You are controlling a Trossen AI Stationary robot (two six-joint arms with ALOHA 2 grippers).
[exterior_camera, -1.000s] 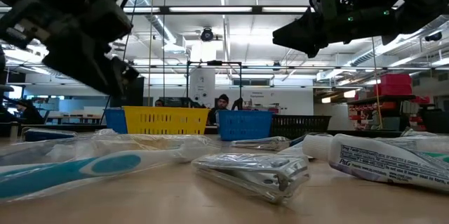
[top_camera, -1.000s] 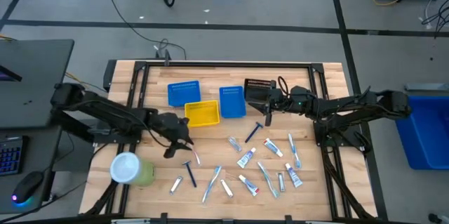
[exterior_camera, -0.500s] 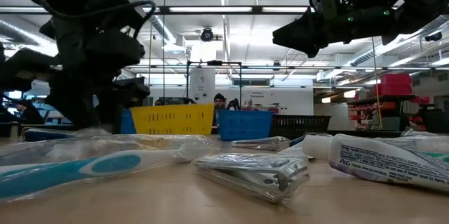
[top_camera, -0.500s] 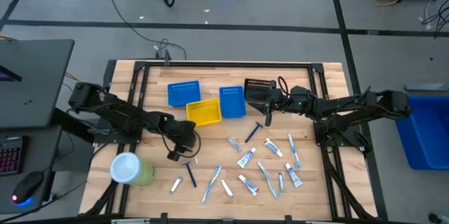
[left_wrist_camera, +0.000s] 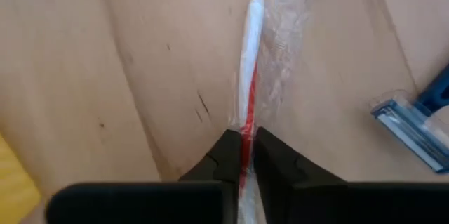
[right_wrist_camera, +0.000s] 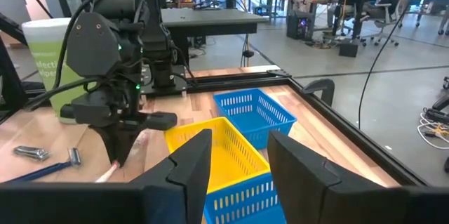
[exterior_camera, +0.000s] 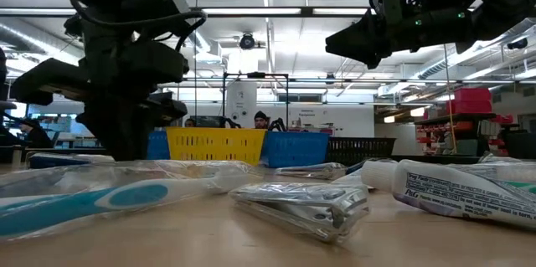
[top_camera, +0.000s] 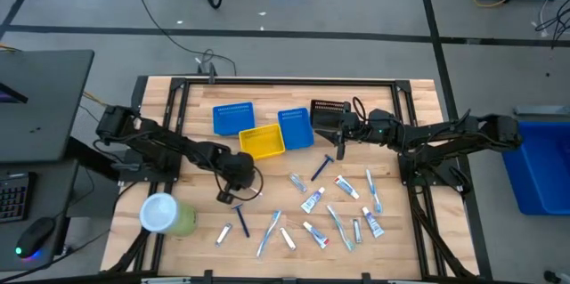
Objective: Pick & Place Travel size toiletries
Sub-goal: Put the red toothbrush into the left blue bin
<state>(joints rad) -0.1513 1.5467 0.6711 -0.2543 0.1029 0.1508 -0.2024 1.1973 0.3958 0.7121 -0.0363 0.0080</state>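
While most toiletries (top_camera: 334, 208) lie unsorted at the table's five o'clock, the left gripper (left_wrist_camera: 242, 155) sits at nine o'clock, fingers clamped on a wrapped red-and-white toothbrush (left_wrist_camera: 249, 76) flat on the wood; the right gripper (top_camera: 337, 135), jaws apart, waits at one o'clock.

My left hand (left_wrist_camera: 246, 155) covered the near end of the wrapped toothbrush (left_wrist_camera: 250, 62); the frame edge cut the rest. From above, my arm hid that grip. The razor (left_wrist_camera: 414, 122) ran off the picture's side. Print on the white tube (exterior_camera: 456, 190) was too blurred to read.
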